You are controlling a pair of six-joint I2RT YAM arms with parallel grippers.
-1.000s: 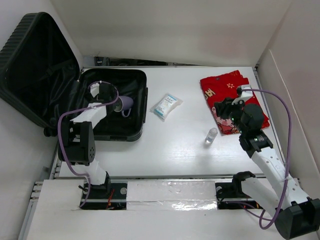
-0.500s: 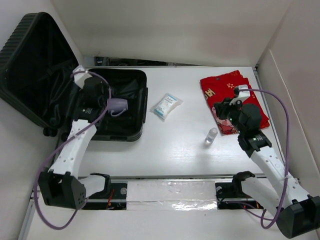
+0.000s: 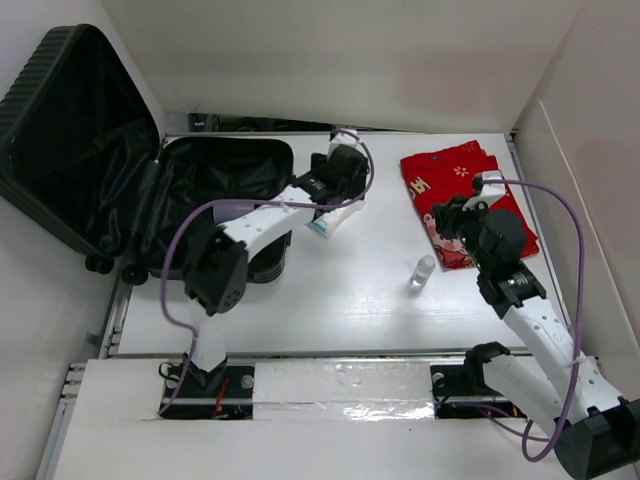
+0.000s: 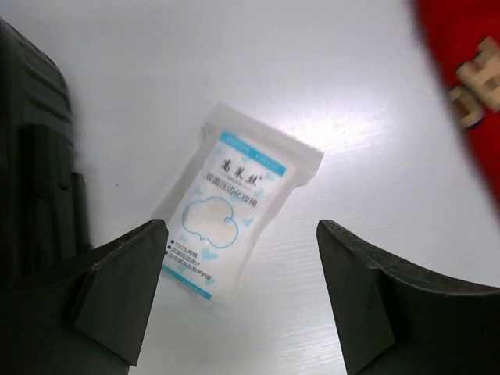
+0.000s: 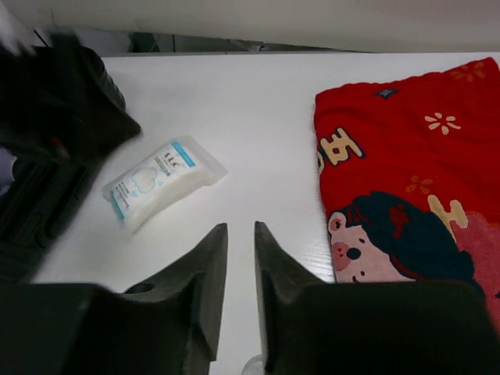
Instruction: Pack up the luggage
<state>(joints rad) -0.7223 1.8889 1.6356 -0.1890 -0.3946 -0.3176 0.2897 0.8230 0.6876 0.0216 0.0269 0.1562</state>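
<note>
The black ribbed luggage (image 3: pixel 200 170) lies open at the far left, its lid (image 3: pixel 70 120) leaning on the wall. Its edge shows in the left wrist view (image 4: pixel 31 156). My left gripper (image 3: pixel 335 200) is open and empty, well above a white and blue packet (image 3: pixel 325 226) on the table right of the suitcase. In the left wrist view the packet (image 4: pixel 234 203) lies between and below the spread fingers of that gripper (image 4: pixel 241 230). My right gripper (image 3: pixel 445 215) is shut and empty (image 5: pixel 240 226), hovering at the left edge of a red printed cloth (image 3: pixel 455 175).
A small clear bottle (image 3: pixel 423 270) stands on the table below the right gripper. The red cloth (image 5: pixel 406 172) and the packet (image 5: pixel 160 178) show in the right wrist view. White walls close in the table at the back and right.
My left arm has swung right, out of the suitcase and over to the packet. The purple mug it held is no longer in its gripper. The right arm has barely moved.
</note>
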